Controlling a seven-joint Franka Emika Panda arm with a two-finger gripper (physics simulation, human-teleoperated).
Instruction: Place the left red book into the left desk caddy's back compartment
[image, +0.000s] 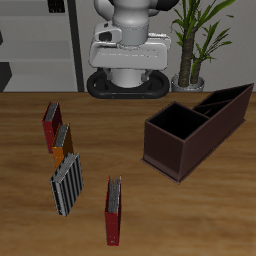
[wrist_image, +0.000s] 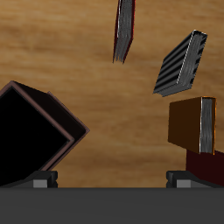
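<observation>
The left red book (image: 114, 210) stands upright near the table's front edge, bright red with a grey page edge. It also shows in the wrist view (wrist_image: 123, 29), far from the fingers. The left desk caddy (image: 168, 146) is a long dark maroon open box lying at an angle. Its back compartment (image: 226, 107) is the longer section with slanted walls, and it looks empty. One end of the caddy shows in the wrist view (wrist_image: 63, 117). My gripper (wrist_image: 112, 180) hangs high above the table, open and empty, with its fingertips (wrist_image: 44, 179) wide apart.
A darker maroon book (image: 50, 125), an orange book (image: 62, 143) and a black-and-white striped book (image: 67, 183) stand in a row beside the red book. The robot base (image: 126, 70) and a potted plant (image: 200, 40) are behind the table.
</observation>
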